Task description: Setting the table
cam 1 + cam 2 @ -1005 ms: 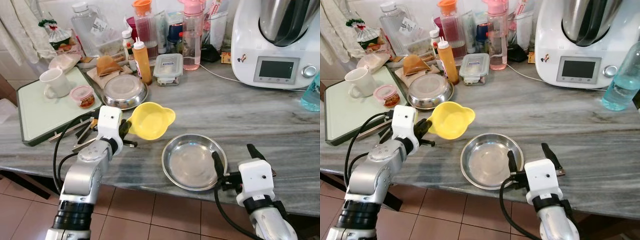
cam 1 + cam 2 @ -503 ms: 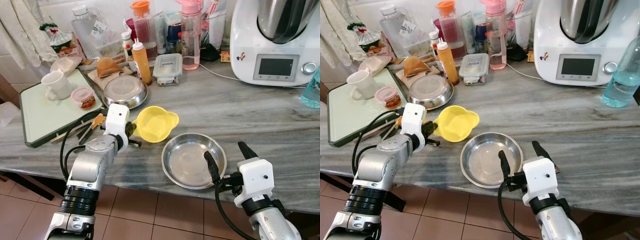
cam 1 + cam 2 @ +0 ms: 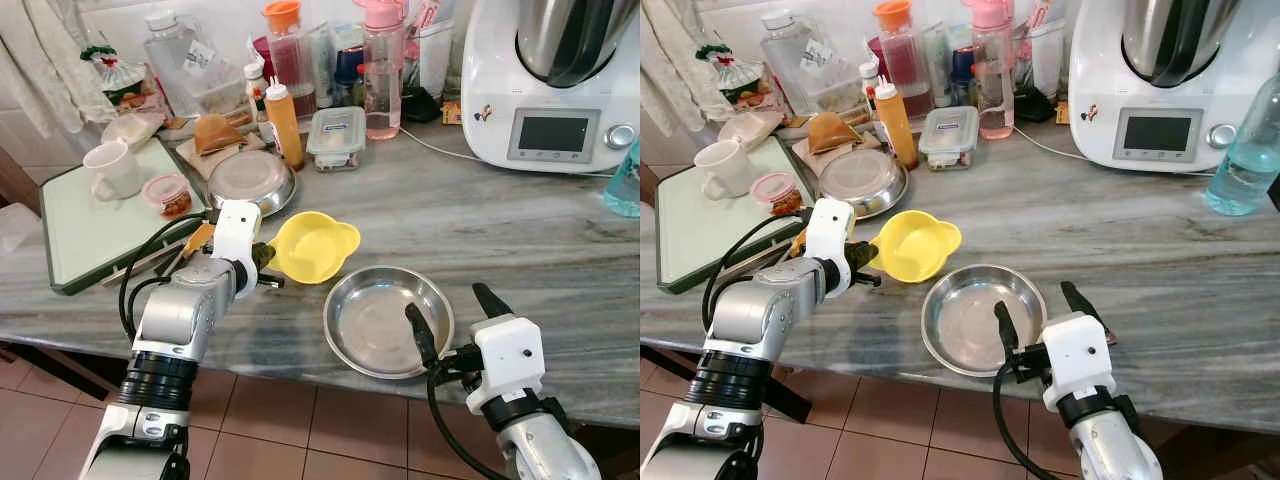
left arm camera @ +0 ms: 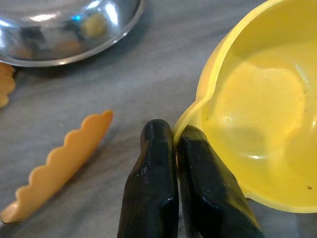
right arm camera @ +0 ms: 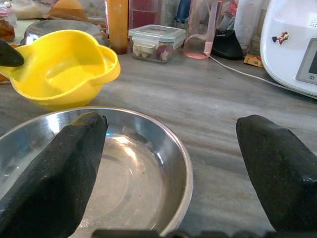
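Observation:
My left gripper is shut on the rim tab of a yellow plastic bowl, which is low over the marble counter, just left of and behind a steel plate. In the left wrist view both black fingers pinch the bowl's lip. My right gripper stands open at the counter's front edge, its left finger over the steel plate's near rim and its right finger outside it.
A second steel bowl sits behind the left gripper, beside a green tray with a white mug and small container. Bottles, jars and a food box crowd the back. A white kitchen machine stands back right.
My left gripper has lowered the yellow bowl and brought it slightly right, closer to the steel plate. The right gripper crept a little left over the plate's rim. The camera shifted slightly.

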